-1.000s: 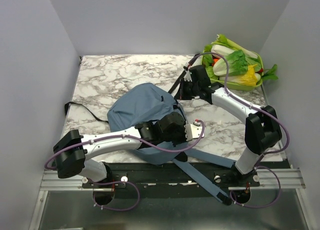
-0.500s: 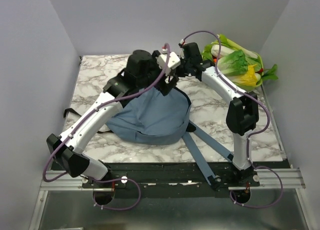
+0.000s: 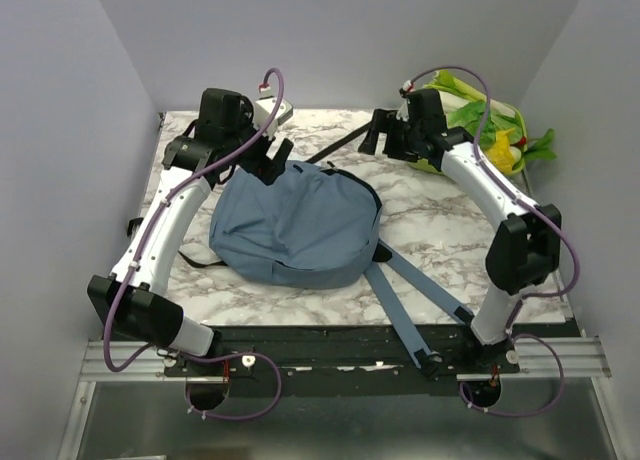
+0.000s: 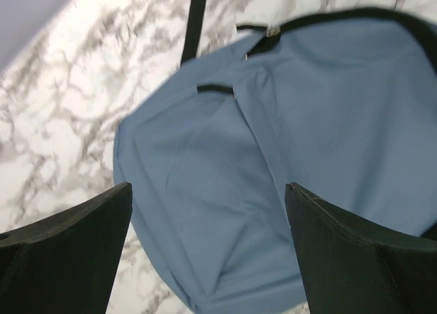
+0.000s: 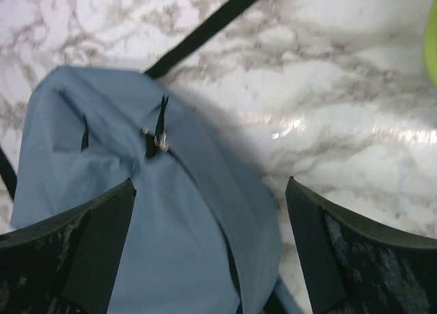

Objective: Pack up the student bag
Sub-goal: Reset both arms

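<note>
The left hand (image 3: 277, 162) is held at the far left edge of the student bag (image 3: 295, 225), its fingers (image 4: 75, 246) spread wide and nothing grasped between them; whether the fabric is touched cannot be told. In the left wrist view the dusty-blue cloth is seen directly beneath and ahead of this hand, and a black strap (image 4: 194, 20) is seen running away beyond it across the marble surface (image 3: 440, 210). The bag is laid flat between the two hands and nearer than both, and its two long blue shoulder straps (image 3: 415, 300) are trailed toward the arm bases, past the near edge of the surface. The right hand (image 3: 380, 138) is held off the bag's far right corner, likewise released, its fingers (image 5: 75, 252) wide apart and empty; in the right wrist view the bag's top and a small metal zipper pull (image 5: 160, 142) are seen under its left finger, bare marble under the other. Leafy vegetables (image 3: 500, 120) are piled just behind and to the right of this hand
</note>
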`<state>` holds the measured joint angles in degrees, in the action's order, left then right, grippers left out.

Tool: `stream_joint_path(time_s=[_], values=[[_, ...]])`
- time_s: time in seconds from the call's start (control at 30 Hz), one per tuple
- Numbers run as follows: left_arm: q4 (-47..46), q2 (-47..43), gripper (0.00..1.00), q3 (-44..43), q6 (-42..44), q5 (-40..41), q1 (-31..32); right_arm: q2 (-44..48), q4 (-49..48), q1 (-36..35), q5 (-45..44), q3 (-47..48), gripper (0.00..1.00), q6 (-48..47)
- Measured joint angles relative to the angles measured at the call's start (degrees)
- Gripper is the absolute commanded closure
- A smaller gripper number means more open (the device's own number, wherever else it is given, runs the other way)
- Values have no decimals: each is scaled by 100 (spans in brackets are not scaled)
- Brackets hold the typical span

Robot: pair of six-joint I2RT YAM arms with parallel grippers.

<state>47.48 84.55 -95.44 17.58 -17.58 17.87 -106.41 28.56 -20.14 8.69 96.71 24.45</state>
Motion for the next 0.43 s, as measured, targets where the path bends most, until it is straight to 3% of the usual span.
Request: stream_joint_path(time_s=[0.3, 0.43], values=[[-494, -647, 1, 1563, -184, 37, -767, 2076, -538, -181, 728, -2492, 0, -70], [-1014, -710, 1, 2192, -442, -81, -1235, 2839, -638, -177, 737, -3110, 0, -173]])
